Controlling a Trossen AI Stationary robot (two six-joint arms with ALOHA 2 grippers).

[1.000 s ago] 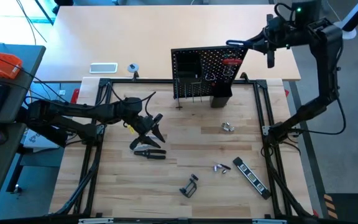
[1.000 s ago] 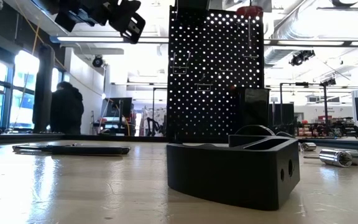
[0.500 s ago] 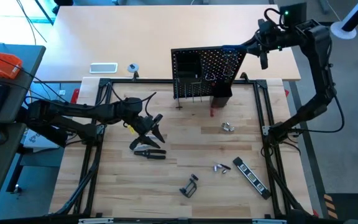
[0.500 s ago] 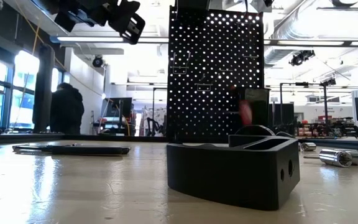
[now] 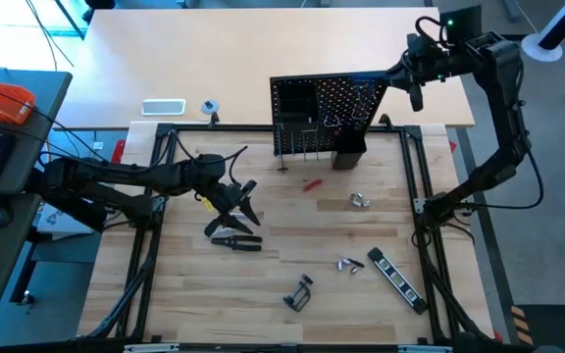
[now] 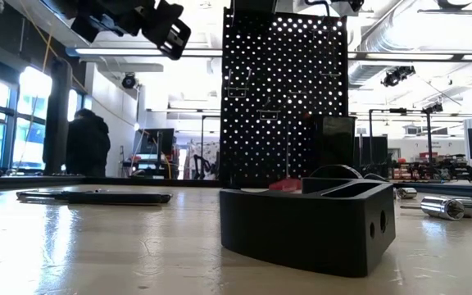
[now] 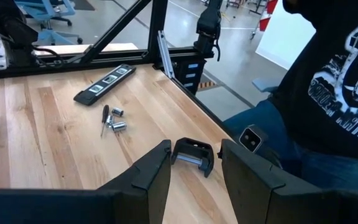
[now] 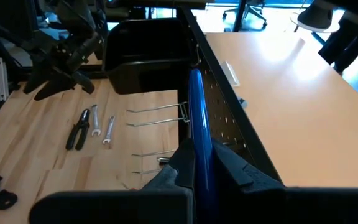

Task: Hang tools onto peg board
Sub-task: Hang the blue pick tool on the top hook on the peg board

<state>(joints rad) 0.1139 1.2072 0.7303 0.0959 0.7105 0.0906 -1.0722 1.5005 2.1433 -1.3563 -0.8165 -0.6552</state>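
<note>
The black peg board [image 5: 327, 113] stands upright at the table's far side, with metal hooks [image 8: 157, 112] and a black bin [image 5: 349, 152] on its front. My right gripper [image 5: 379, 78] is shut at the board's top right. Its fingers stand on either side of a narrow blue thing; I cannot tell whether they hold it. A red-handled screwdriver [image 5: 311, 183] lies on the table in front of the board. My left gripper [image 5: 245, 204] is open and empty above black pliers [image 5: 235, 240] and silver wrenches [image 8: 102, 124].
A black clamp [image 5: 299, 294], a black striped bar [image 5: 396, 274], small silver pieces [image 5: 350, 265] and sockets [image 5: 361, 201] lie on the table's near right half. A white rectangle [image 5: 163, 107] and a tape roll [image 5: 210, 107] lie beyond the frame. A person [image 7: 334, 93] sits at the table's near edge.
The red-handled screwdriver, a second ago up at the board's top right by my right gripper, has fallen down the board's front and now lies on the table. My right gripper has shifted a little toward the table's left along the top edge.
</note>
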